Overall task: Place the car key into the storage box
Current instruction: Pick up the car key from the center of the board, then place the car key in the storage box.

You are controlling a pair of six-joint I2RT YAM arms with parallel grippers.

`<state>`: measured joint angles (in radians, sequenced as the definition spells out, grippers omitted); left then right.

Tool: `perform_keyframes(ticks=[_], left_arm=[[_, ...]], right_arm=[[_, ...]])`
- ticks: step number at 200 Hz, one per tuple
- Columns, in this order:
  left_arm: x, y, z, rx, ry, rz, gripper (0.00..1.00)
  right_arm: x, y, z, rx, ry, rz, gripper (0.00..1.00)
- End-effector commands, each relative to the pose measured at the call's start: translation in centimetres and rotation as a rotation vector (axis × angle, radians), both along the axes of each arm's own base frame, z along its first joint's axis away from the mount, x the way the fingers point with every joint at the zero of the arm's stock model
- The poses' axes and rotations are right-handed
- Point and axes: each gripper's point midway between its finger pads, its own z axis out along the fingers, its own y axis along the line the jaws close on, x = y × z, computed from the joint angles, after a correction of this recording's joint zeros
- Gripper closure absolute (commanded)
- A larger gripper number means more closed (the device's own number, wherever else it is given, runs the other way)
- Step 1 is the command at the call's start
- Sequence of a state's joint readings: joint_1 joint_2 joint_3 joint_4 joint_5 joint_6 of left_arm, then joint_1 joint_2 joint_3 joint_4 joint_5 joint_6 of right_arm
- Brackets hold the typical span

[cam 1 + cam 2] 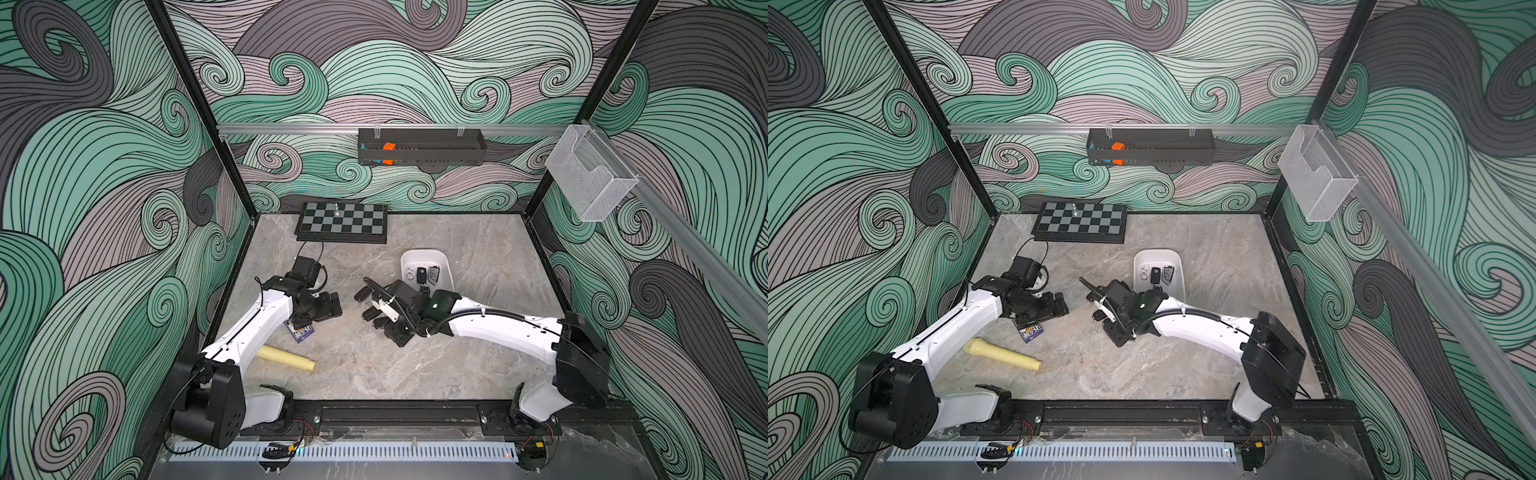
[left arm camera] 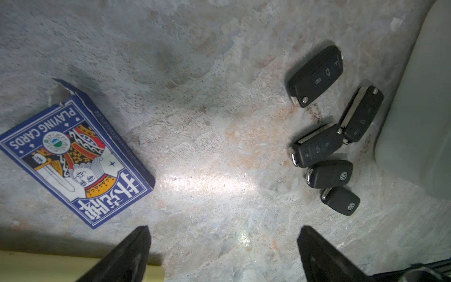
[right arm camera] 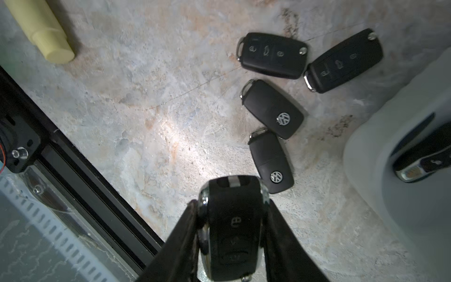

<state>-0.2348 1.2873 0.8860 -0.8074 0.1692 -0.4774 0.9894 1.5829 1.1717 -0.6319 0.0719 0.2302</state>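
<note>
In the right wrist view my right gripper (image 3: 231, 205) is shut on a black car key (image 3: 234, 234), one finger on each long side, and holds it above the stone table. The white storage box (image 1: 448, 266) stands just behind that arm in both top views, and its wall (image 3: 366, 151) shows beside the gripper. A few key fobs (image 1: 422, 274) lie inside the box. Several more black fobs (image 2: 317, 146) lie loose on the table beside it. My left gripper (image 2: 224, 229) hangs open over bare table, with nothing between its fingers (image 2: 136, 246).
A blue playing-card box (image 2: 73, 158) and a pale yellow cylinder (image 1: 286, 358) lie near the left arm. A chessboard (image 1: 343, 222) sits at the back. On the walls hang a black perforated tray (image 1: 419, 151) and a clear mesh basket (image 1: 590, 174). A black rail (image 3: 85, 156) edges the table's front.
</note>
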Motion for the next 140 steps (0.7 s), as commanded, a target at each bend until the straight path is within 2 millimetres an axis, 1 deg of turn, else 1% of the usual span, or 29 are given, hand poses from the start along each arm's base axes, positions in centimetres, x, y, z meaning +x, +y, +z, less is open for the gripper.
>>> perform_keyframes(ticks=[1, 30, 80, 112, 140], left_arm=[[0.4, -0.3, 0.3, -0.013, -0.010, -0.024, 0.05], [0.8, -0.6, 0.4, -0.017, -0.020, -0.028, 0.06], [1.6, -1.3, 0.0, -0.020, -0.018, -0.044, 0.06], [2.2, -2.1, -0.1, -0.034, -0.011, -0.061, 0.06], [2.6, -2.5, -0.1, -0.037, -0.007, -0.073, 0.06]], right_arm=[[1.6, -1.3, 2.3, 0.028, -0.035, -0.076, 0.67], [4.1, -3.6, 3.5, 0.022, -0.075, -0.166, 0.67], [8.3, -8.6, 3.4, -0.038, -0.090, -0.363, 0.67], [10.7, -10.5, 2.5, -0.095, -0.076, -0.433, 0.67], [12.5, -11.5, 0.9, -0.168, -0.054, -0.455, 0.67]])
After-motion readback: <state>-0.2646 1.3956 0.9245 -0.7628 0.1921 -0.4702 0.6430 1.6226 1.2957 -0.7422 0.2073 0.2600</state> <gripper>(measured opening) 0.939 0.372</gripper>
